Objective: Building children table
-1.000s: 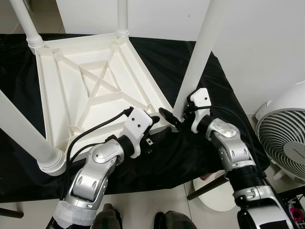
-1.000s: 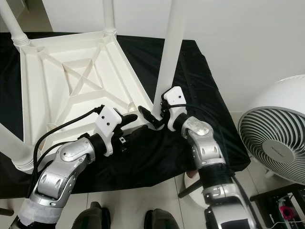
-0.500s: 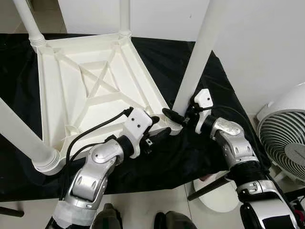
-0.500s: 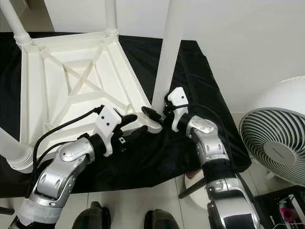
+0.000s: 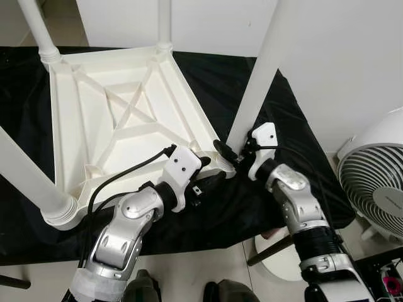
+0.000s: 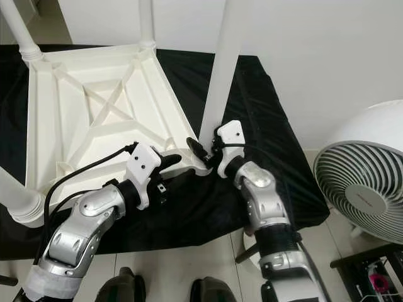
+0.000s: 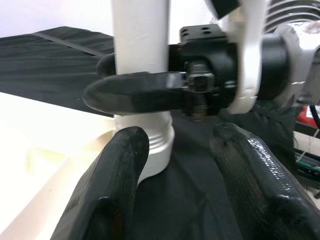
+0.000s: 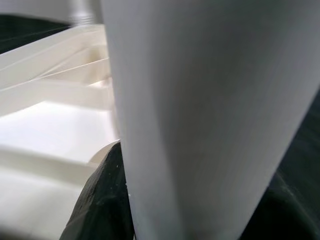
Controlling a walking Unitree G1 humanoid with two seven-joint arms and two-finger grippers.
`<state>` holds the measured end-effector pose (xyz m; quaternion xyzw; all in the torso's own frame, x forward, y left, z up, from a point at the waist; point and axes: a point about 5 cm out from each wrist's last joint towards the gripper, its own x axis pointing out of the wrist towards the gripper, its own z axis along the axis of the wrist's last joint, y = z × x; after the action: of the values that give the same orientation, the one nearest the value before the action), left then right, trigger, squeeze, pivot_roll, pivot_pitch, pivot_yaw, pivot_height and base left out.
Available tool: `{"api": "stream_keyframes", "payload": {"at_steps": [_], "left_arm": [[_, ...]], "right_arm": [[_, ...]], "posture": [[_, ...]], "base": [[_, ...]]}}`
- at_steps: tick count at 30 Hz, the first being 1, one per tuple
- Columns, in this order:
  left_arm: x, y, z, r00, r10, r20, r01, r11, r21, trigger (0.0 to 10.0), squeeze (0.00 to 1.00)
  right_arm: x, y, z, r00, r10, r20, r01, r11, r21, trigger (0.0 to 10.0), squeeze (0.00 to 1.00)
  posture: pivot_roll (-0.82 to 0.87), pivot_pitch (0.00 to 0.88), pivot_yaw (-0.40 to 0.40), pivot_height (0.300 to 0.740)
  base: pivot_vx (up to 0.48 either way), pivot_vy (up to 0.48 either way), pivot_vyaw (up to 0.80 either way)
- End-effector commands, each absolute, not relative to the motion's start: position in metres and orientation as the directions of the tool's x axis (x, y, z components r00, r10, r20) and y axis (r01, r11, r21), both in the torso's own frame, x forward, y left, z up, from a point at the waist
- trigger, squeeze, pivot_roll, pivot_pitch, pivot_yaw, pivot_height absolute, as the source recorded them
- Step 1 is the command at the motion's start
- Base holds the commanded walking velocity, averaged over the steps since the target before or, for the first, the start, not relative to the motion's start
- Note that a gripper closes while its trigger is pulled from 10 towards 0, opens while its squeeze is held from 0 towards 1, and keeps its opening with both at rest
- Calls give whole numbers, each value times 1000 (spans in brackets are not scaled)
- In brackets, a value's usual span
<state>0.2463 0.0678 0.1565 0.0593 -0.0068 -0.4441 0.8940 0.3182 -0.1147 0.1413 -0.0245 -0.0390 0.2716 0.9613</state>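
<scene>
White leg (image 8: 200,110) up close; black finger (image 8: 105,200) beside it

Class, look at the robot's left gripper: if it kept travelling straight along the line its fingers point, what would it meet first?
Most likely the right gripper's fingers, directly ahead of the open left gripper. The right gripper clasps the white table leg, though depth is uncertain.

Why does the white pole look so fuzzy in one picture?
In the right wrist view the table leg sits too close to the camera, so it blurs. In the left wrist view it looks sharper, with the right gripper around it.
</scene>
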Motion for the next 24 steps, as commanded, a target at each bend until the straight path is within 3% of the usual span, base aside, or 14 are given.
{"api": "stream_keyframes", "payload": {"at_steps": [1, 3, 5, 14, 15, 24], "left_arm": [[247, 66, 159, 629, -777, -32, 774, 622, 119, 10000, 0], [247, 67, 159, 631, -775, -32, 772, 624, 119, 10000, 0], [247, 68, 159, 632, -774, -32, 771, 625, 119, 10000, 0], [244, 66, 158, 636, -771, -32, 769, 630, 105, 10000, 0], [244, 66, 158, 637, -770, -32, 768, 631, 105, 10000, 0], [245, 68, 158, 646, -763, -30, 761, 640, 106, 10000, 0]], "right_arm": [[319, -120, 134, 922, 387, 25, -386, 922, -43, 10000, 0], [319, -120, 137, 970, 238, 41, -238, 971, 0, 10000, 0], [318, -119, 138, 978, 202, 46, -202, 979, 8, 10000, 0], [309, -103, 145, 983, 174, 59, -176, 984, 19, 10000, 0], [309, -106, 147, 983, 172, 66, -173, 985, 19, 10000, 1000], [318, -126, 160, 967, 231, 102, -230, 973, -30, 10000, 1000]], "posture": [[28, 31, -62, 740], [27, 35, -63, 740], [26, 42, -66, 740], [16, 54, -71, 740], [15, 56, -73, 740], [11, 64, -80, 740]], "base": [[0, 0, 0], [0, 0, 0], [0, 0, 0], [0, 0, 0], [0, 0, 0], [0, 0, 0]]}}
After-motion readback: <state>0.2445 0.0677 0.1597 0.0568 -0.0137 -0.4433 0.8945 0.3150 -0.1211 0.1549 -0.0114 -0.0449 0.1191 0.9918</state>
